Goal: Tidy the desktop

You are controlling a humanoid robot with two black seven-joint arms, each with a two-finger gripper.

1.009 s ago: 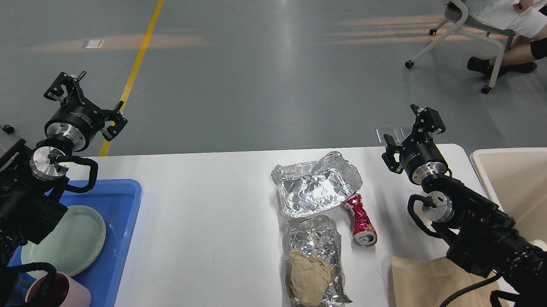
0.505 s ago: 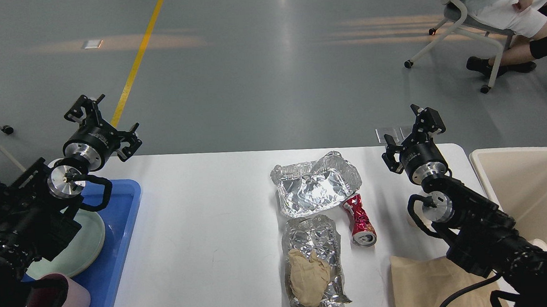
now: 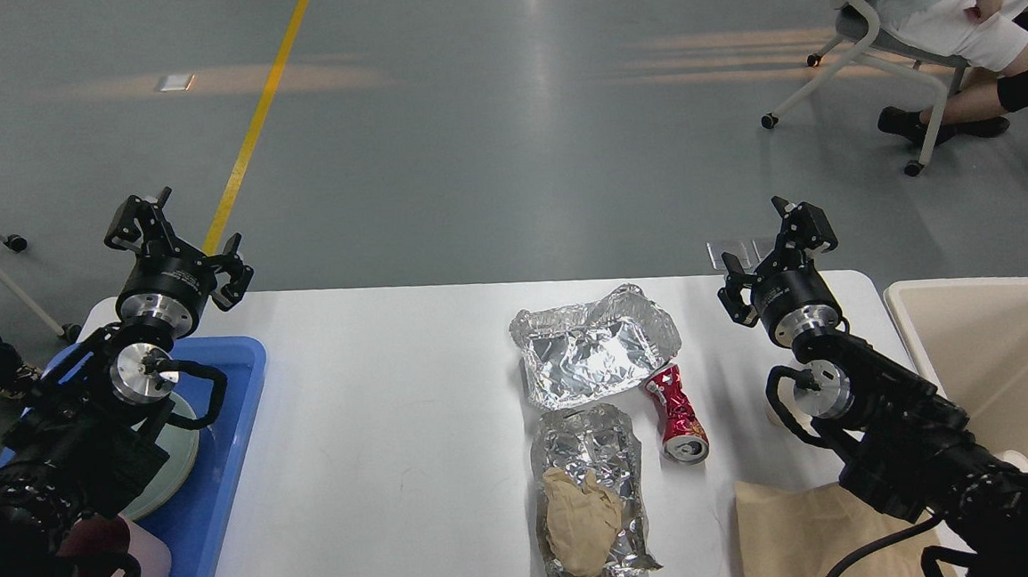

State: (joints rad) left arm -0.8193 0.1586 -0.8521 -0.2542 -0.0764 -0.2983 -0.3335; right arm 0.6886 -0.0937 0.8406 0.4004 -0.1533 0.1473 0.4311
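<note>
left gripper [image 3: 174,244]: raised over worktop [image 3: 380,439] far-left corner, jaws apart, empty
right gripper [image 3: 778,250]: raised at far-right edge, jaws apart, empty

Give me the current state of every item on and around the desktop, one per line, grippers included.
left gripper: open, empty, above the desktop's far-left corner
right gripper: open, empty
foil tray: crumpled, empty
foil sheet: flat, crumpled brown napkin on it
red can: crushed, on its side
brown paper bag: lying flat
cream bin: open
green plate: in blue tray
pink mug: in tray, mostly hidden
</note>
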